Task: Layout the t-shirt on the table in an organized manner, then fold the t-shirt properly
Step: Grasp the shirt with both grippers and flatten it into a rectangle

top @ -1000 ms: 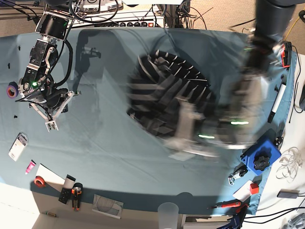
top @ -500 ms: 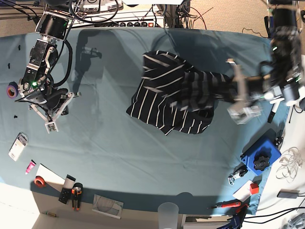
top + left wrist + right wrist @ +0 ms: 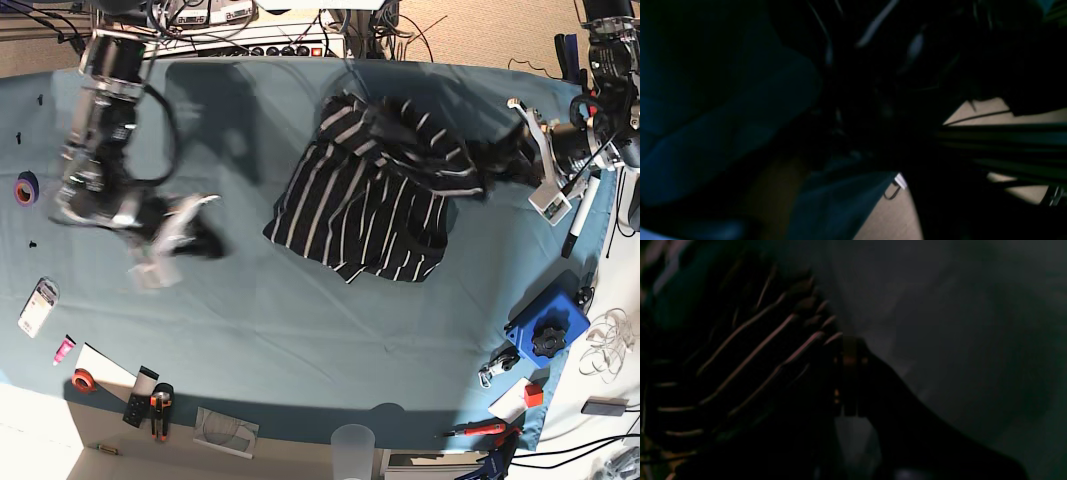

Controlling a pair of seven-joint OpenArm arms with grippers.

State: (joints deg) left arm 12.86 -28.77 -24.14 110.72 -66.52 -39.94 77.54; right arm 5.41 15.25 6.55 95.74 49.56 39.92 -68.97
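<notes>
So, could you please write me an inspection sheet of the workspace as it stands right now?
Surface: table covered in teal cloth, lightly wrinkled.
Job's things: t-shirt bunched at centre, not laid flat; one end stretched toward the left gripper.
Clutter: tape rolls, marker, blue block with black knob, plastic cup, hand tools along the edges.
Grippers: left gripper at the shirt's stretched end, jaws opening; right gripper blurred over bare cloth, state unclear.
Cables: bundles behind the far edge and at the near right corner.
Surroundings: electronics behind the table; wrist views too dark to judge.
</notes>
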